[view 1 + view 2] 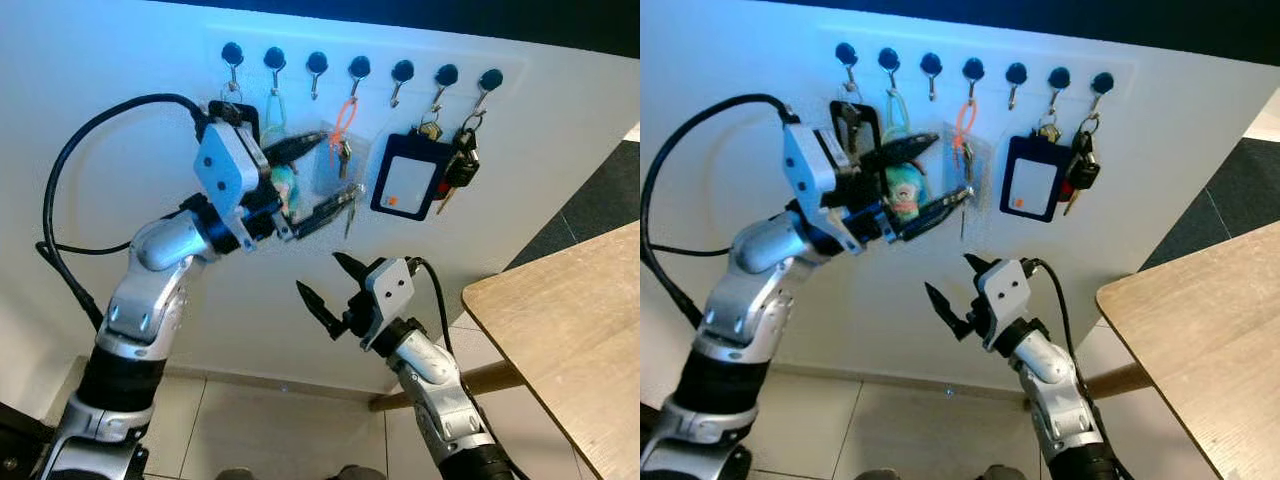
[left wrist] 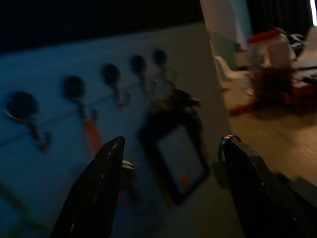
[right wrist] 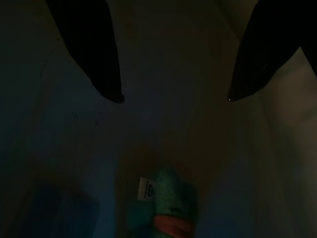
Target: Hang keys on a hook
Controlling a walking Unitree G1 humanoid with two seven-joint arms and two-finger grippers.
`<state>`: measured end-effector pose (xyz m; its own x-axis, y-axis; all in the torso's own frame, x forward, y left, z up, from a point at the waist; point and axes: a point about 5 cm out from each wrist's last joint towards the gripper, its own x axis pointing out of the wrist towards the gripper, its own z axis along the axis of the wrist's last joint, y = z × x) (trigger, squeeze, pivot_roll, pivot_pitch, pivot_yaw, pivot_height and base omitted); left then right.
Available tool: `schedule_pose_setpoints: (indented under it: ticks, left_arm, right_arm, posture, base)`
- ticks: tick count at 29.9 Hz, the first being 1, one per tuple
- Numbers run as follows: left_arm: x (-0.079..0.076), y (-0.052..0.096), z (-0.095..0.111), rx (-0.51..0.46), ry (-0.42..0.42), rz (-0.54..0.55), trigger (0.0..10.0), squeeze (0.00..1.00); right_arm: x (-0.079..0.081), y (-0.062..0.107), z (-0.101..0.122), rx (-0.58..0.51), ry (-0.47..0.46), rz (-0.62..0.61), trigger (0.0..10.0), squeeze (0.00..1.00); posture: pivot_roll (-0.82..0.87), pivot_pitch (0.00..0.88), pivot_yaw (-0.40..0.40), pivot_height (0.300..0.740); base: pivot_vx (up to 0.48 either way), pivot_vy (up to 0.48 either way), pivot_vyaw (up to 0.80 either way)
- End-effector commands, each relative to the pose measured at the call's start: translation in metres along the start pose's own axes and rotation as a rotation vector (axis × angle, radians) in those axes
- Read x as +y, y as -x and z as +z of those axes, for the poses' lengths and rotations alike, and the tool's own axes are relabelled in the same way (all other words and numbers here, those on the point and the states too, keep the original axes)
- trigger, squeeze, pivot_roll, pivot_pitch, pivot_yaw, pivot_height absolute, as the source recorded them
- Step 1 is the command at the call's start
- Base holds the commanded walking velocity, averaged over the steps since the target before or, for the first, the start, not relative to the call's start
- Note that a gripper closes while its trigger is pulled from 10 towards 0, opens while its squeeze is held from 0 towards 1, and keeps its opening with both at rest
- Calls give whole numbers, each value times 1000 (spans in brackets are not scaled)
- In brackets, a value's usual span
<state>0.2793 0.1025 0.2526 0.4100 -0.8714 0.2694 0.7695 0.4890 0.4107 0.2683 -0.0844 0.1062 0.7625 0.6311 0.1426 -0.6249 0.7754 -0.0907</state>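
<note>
On the wall: row of seven dark hooks (image 1: pixel 316 62) across a white wall (image 1: pixel 560 120); several already carry items
Hook contents: black card holder (image 1: pixel 405 186) and a bunch of dark keys (image 1: pixel 462 160) hang toward the right end; a green loop with a teal charm (image 1: pixel 904 186) hangs from the second hook; an orange loop (image 1: pixel 345 118) hangs from the fourth
Task item: key (image 1: pixel 344 152) on a ring, hanging from the left end effector's lower finger
Left end effector (image 1: pixel 322 176): raised at hook height, close to the wall; fingers spread, one above and one below the keys on the orange loop; a key ring carried on the lower finger's tip
Right end effector (image 1: pixel 326 280): below the hook row, pointed up at the wall; fingers spread, empty
Tabletop (image 1: pixel 570 330): wooden, at the right edge, well apart from the hooks
Step in hand: judged as carrying the key to a hook; the ring is still on the finger
Next move: calls for bringing the ring onto a free hook with the left arm, taking care that neither finger snags the loop or the neighbouring charm
</note>
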Motion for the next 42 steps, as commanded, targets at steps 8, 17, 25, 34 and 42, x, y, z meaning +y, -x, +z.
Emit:
schedule_pose_setpoints:
  ticks: [8, 17, 25, 34, 42]
  left_arm:
    - [-10, 4, -7, 63, 18, -72, 4706, 0]
    - [-11, 5, -10, 81, 32, -79, 0, 0]
    - [-16, 13, -23, 197, 11, -142, 0, 0]
    - [-29, 51, -74, 695, -51, -347, 0, 0]
    - [-29, 97, -101, 1112, 4, -378, 353, 0]
  right_arm:
    - [1, 3, -4, 10, -5, 6, 10000, 0]
    - [1, 4, -5, 13, -5, 4, 10000, 0]
    - [1, 3, -5, 14, -6, 4, 10000, 0]
    - [2, 3, -7, 22, -7, 9, 10000, 0]
    - [2, 4, -8, 32, -1, 9, 10000, 0]
  posture:
    - [87, 50, -66, 740]
    - [86, 47, -65, 740]
    - [91, 56, -68, 740]
    - [93, 60, -67, 740]
    - [86, 63, -63, 740]
  base:
    - [0, 0, 0]
    - [0, 0, 0]
    - [0, 0, 0]
    - [0, 0, 0]
    - [0, 0, 0]
